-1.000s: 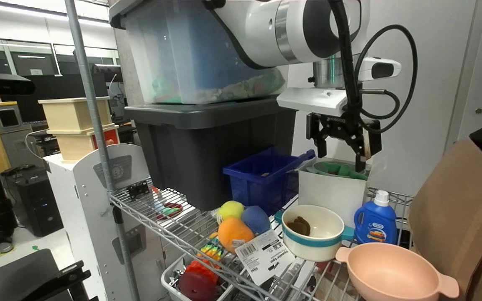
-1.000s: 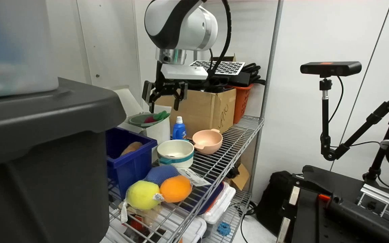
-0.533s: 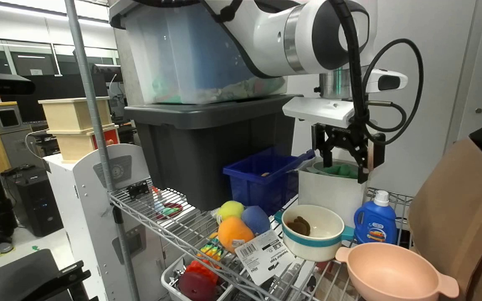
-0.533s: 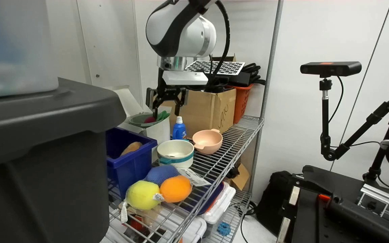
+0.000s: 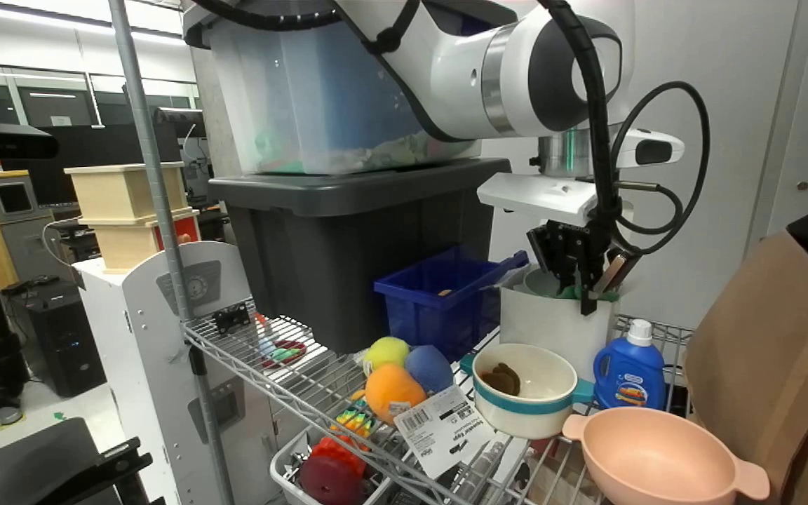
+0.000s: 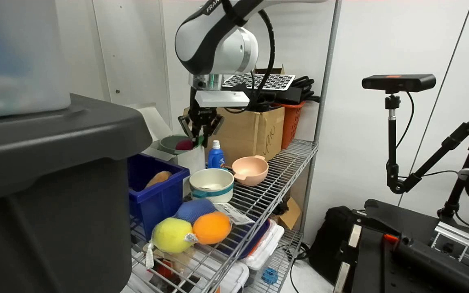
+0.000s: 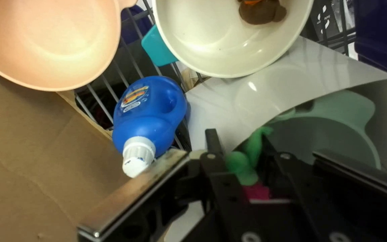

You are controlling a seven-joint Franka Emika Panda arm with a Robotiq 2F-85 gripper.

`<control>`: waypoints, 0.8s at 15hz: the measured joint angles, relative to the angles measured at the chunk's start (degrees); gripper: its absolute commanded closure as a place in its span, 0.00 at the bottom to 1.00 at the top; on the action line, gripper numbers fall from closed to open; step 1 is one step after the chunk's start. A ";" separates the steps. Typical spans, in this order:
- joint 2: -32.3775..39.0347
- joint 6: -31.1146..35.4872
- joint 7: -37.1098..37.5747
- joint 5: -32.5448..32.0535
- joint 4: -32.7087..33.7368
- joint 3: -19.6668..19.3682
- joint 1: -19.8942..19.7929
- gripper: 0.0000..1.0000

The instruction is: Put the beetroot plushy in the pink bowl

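Note:
The beetroot plushy (image 6: 184, 144) lies in a green bowl (image 6: 166, 143) inside a white box (image 6: 193, 159). My gripper (image 6: 200, 142) points down at the box's rim, its fingers narrowed around the green leaves. In the wrist view the leaves of the beetroot plushy (image 7: 242, 164) fill the gap between the fingers of the gripper (image 7: 239, 137), with a patch of magenta below; most of its body is hidden there. The pink bowl (image 5: 656, 449) rests on the wire shelf with nothing in it, and it also shows at the wrist view's top left.
A blue detergent bottle (image 7: 149, 114) stands beside the white box. The white bowl with teal handles (image 5: 527, 393) holds a brown toy. A blue bin (image 5: 439, 294), a cardboard box (image 7: 29, 151) and plush balls (image 6: 212, 228) are around.
My gripper has come down to the white box, and its fingers have moved from wide apart to close around the plushy's leaves. The magenta body shows a little more in an exterior view.

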 measured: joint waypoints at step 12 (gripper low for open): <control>0.38 -1.29 -0.06 0.00 1.81 0.01 -0.60 0.98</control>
